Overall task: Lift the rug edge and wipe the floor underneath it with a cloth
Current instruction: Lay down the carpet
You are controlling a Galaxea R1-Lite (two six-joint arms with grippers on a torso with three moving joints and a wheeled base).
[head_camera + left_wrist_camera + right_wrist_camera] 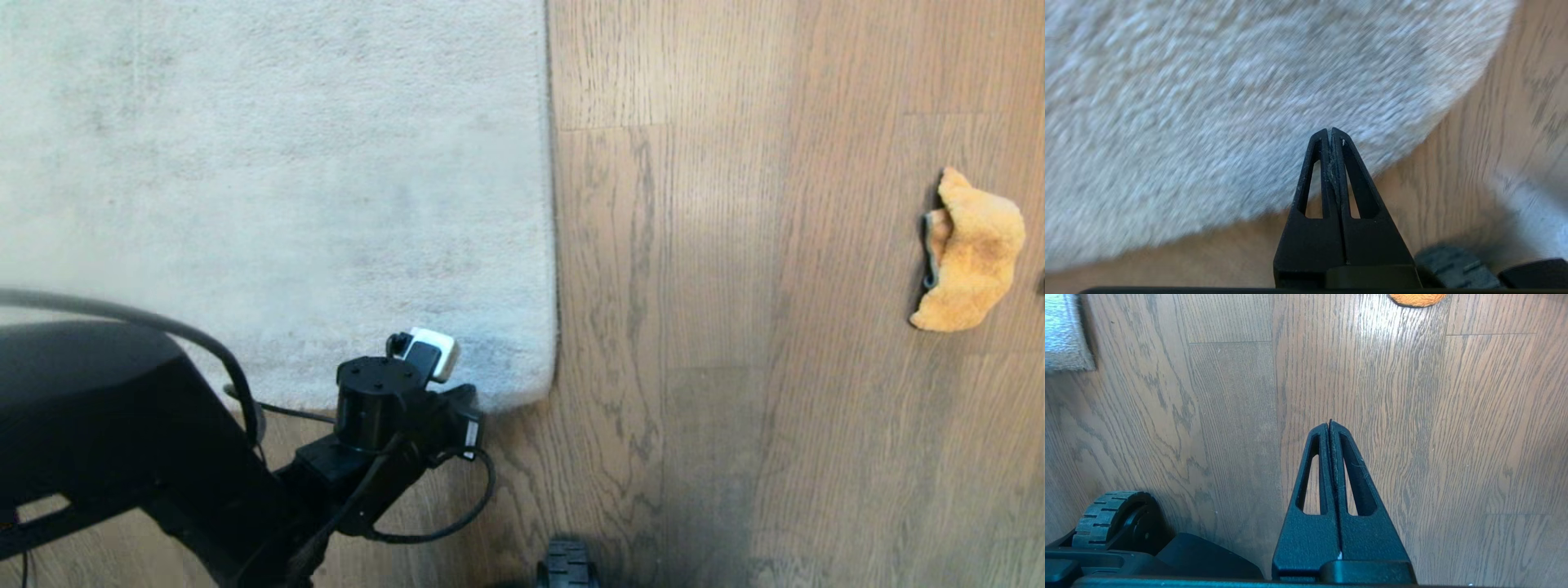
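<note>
Left hand (1330, 132) is hanging clenched and empty over the rug edge (522, 384), lying flat on the floor (735, 408). Right hand (1329, 424) clenched, empty. Cloth (970, 253) is lying well apart.

Wood-grain floor (735, 408) bears grey rug (269, 180); orange cloth (971, 253) apart.

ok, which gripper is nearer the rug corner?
Left. The left gripper, shut, hangs over the rug corner. The right gripper, also shut, is over bare floor, with the corner well off to its side.
</note>
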